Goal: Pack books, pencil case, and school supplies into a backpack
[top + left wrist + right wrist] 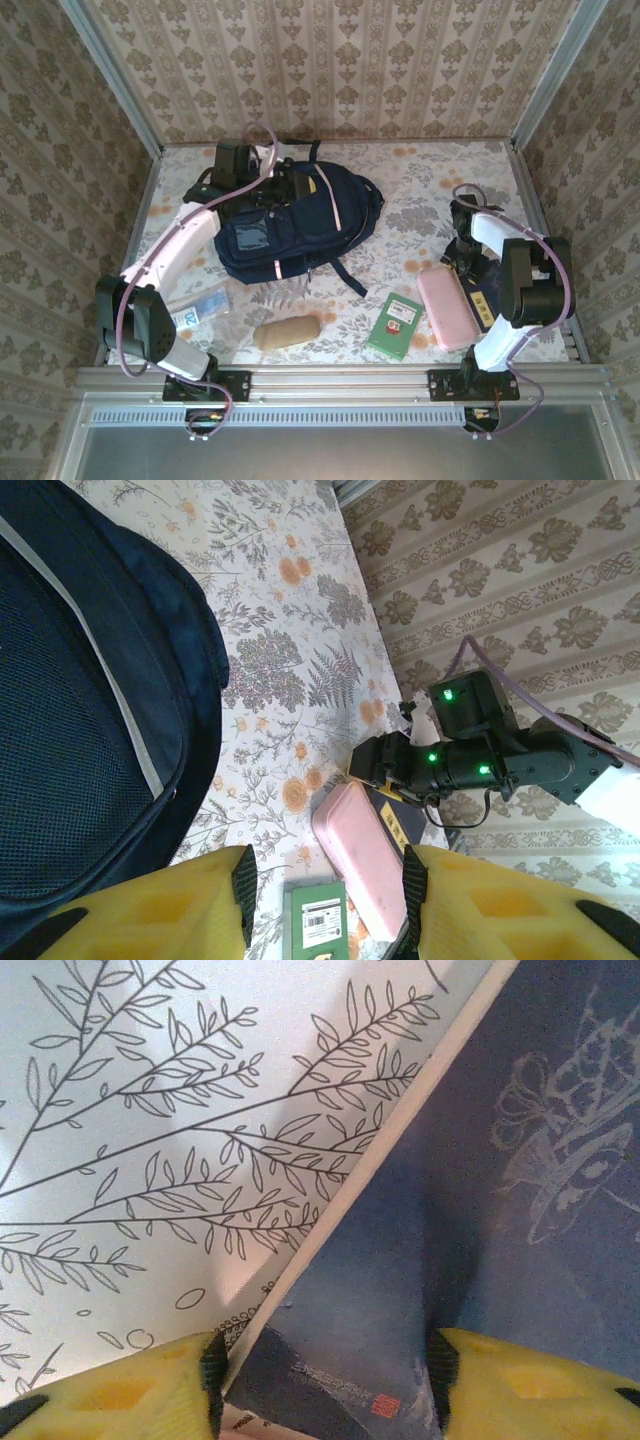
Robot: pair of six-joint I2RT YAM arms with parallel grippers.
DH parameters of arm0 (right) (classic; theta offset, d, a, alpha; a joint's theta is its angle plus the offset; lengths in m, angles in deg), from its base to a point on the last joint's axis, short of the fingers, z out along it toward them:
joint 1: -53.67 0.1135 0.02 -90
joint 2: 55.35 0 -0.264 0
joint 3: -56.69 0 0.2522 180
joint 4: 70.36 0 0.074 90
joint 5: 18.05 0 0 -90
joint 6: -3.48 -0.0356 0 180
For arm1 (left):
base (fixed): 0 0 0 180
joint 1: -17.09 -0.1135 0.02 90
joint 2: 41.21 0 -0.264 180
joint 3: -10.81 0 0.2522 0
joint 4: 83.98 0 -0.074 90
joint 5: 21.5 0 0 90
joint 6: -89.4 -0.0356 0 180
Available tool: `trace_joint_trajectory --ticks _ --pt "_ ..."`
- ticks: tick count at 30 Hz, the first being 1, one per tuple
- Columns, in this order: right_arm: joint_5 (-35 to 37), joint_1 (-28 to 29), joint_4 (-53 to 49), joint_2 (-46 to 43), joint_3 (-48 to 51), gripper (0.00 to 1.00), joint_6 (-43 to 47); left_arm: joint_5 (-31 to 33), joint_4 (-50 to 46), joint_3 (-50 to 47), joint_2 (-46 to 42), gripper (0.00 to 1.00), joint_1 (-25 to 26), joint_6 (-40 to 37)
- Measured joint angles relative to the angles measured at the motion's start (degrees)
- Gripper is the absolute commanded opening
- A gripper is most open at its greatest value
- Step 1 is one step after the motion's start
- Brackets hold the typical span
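Two pincers, one navy book far from the bag

Right pincer [328, 1365] stands with fingers apart astride a corner of the navy book [520, 1210]; whether they pinch it I cannot tell. The book lies by the worktop's [420, 180] right edge, its cream side running diagonally away from the fingers. Near that corner are a red seal and small print, too fine to read. Just beside it lies the pink case [447, 306], then a green book [318, 918] with a barcode label. The backpack [295, 225] sits well apart, toward the far left corner, where the left pincer [325, 880] hangs spread and empty. The right arm is nearer the book.
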Motion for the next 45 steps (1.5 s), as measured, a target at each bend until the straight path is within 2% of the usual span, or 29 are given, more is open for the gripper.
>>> trace_joint_trajectory --ticks 14,18,20,21,22,23,24,27,32,34,41,45 --pt "0.13 -0.31 1.51 -3.48 0.85 0.2 -1.92 0.02 0.37 0.0 0.02 0.45 -0.31 0.02" --pt "0.15 -0.31 2.08 -4.24 1.4 0.13 -2.67 0.0 0.37 0.0 0.02 0.44 -0.31 0.0" --pt "0.17 -0.31 2.05 -4.74 1.7 0.13 -2.82 0.02 0.35 -0.02 0.02 0.42 -0.31 0.0" --pt "0.2 -0.31 2.05 -5.09 1.81 0.19 -2.8 0.02 0.37 -0.02 0.02 0.42 -0.31 0.02" --pt "0.37 -0.31 1.99 -5.55 1.81 0.31 -2.73 0.04 0.35 0.0 0.02 0.42 -0.28 0.02" --pt "0.66 -0.31 1.95 -6.12 1.81 0.5 -2.45 0.04 0.35 -0.02 0.02 0.42 -0.17 0.02" --pt "0.98 -0.31 1.84 -6.67 1.81 0.63 -2.08 0.07 0.33 -0.02 0.04 0.42 -0.02 0.0" --pt "2.03 -0.31 1.05 -8.17 1.75 0.82 -0.02 0.04 0.28 -0.02 0.07 0.43 0.31 0.0" --pt "3.85 -1.09 -1.9 -8.48 1.79 0.98 2.19 0.02 0.26 -0.02 0.07 0.43 0.44 0.0" --pt "4.07 -3.58 -2.21 -9.55 2.4 1.0 2.75 0.02 0.28 -0.02 0.07 0.43 0.44 0.0" --pt "2.05 -23.06 -1.99 -25.44 10.38 1.0 -0.04 -0.68 0.33 -0.02 0.04 0.43 0.44 0.02" --pt "-0.79 -32.3 0.59 -28.79 14.93 1.0 -1.33 -0.94 0.33 -0.02 0.04 0.43 0.39 0.02"
